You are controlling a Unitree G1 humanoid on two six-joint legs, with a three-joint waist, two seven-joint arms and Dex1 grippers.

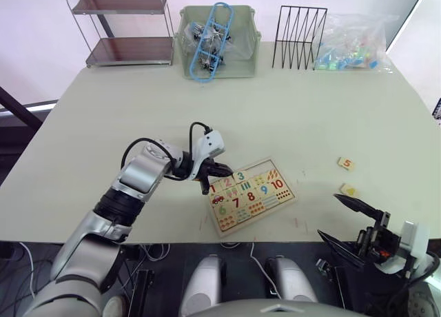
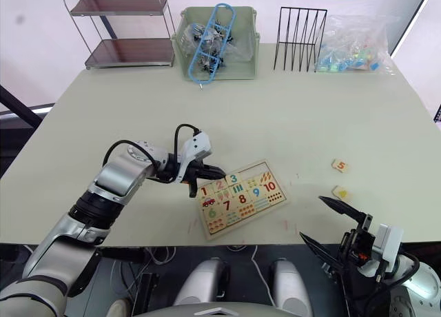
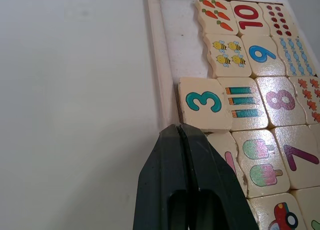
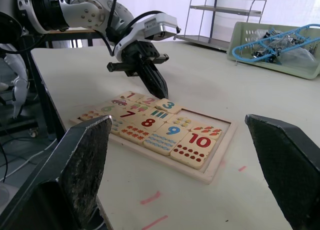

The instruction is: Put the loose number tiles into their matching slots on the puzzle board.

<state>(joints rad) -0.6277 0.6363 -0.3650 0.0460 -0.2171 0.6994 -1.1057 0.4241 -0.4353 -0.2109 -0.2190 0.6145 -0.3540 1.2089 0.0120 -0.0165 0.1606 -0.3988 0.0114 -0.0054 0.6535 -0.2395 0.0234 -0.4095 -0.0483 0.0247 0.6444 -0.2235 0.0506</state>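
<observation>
Left wrist view: left gripper [image 3: 181,127] pressing its closed fingers against the 3 tile [image 3: 204,103] on the puzzle board [image 1: 251,195].
Tiles looking light, stiff, thin — pinching opposite edges seems best; right gripper [image 1: 356,219] hanging wide open near the 5 tile [image 1: 346,163].

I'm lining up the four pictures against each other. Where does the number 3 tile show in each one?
Left eye view: the number 3 tile sits at the puzzle board's far edge, just right of the left gripper.
Right eye view: same place.
Left wrist view: just beyond the shut gripper's tips.
Right wrist view: below the left gripper, mid-picture.
Shared landmark: the red 10.
</observation>
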